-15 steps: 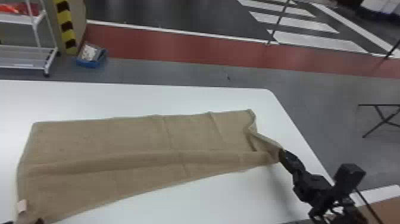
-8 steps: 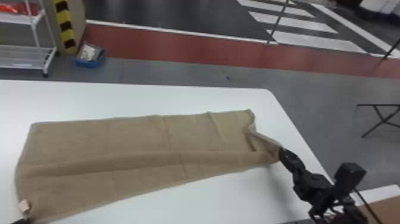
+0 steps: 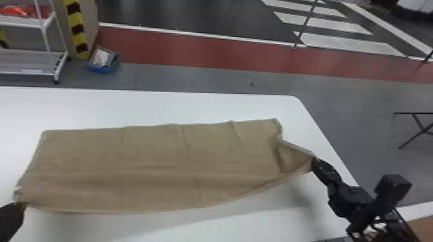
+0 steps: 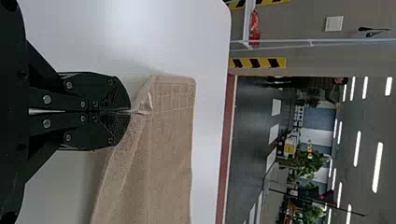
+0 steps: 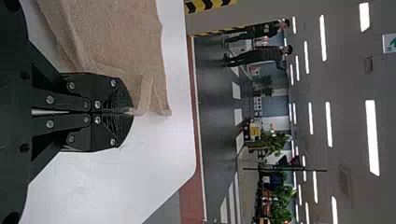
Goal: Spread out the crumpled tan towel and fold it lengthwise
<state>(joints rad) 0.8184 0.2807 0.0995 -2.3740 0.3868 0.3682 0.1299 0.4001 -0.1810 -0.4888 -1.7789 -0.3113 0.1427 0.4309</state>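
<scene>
Blue bin [image 3: 100, 69] (beyond the table [image 3: 154, 106])

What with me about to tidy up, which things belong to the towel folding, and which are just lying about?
For the job:
- towel
- table
- left gripper, holding towel
- right gripper, holding towel

Just about:
- blue box, on the floor
- rack
- red things, on the rack

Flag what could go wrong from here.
Slip: the left pincer holds just a corner tip of the towel, so a tug might free it.
Skewed fold: the towel is puckered beside the right pincer and might set crooked.
Ripples: the near edge bows between them and may land wavy.
</scene>
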